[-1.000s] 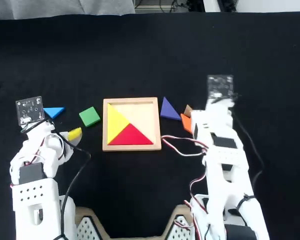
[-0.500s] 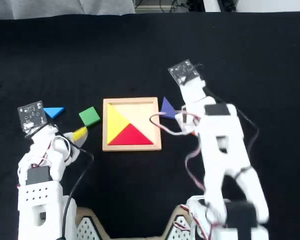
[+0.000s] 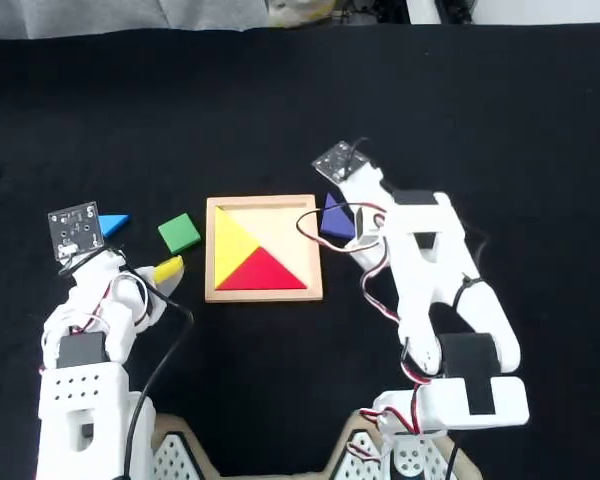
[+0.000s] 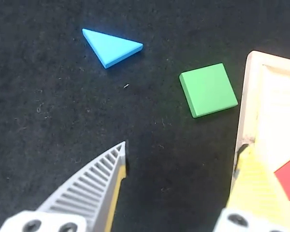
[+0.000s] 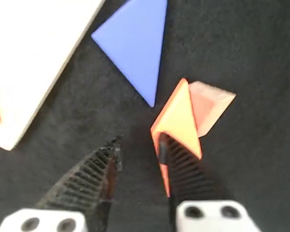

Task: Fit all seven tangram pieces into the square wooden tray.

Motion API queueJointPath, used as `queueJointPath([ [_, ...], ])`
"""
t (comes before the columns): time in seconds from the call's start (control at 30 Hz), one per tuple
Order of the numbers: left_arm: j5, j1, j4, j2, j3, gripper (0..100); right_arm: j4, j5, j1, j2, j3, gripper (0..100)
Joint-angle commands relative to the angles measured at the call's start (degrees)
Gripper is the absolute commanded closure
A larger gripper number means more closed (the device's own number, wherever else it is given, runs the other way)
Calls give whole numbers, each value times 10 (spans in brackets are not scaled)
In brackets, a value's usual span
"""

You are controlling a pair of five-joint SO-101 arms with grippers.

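- Right hand (image 5: pixel 138 140): fingers narrowly apart, holding nothing. The orange parallelogram (image 5: pixel 179 118) lies against one fingertip, outside the gap. The dark blue triangle (image 5: pixel 135 46) lies just beyond, beside the tray (image 3: pixel 264 200).
- Left hand (image 4: pixel 182 147): spread wide over bare bench (image 4: pixel 48 121). The green square (image 4: pixel 208 89) lies ahead, near the tray's edge.
- The tray holds the yellow triangle (image 3: pixel 232 245) and the red triangle (image 3: pixel 267 270).

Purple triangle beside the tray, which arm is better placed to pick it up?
Right. The right gripper hangs open just short of the purple triangle; the left gripper sits left of the tray, near the green square.
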Motion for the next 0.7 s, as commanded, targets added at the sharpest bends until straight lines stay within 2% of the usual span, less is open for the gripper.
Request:
queueJointPath([
  [0.0, 2, 7, -8, -3, -5, 647, 11, 76, 11, 1, -38, 821],
  [0.23, 2, 7, -10, -3, -5, 647, 58, 176, 27, 17, -76, 819],
  [0.67, 2, 7, -10, -3, -5, 647, 72, 179, 62, 131, -165, 821],
])
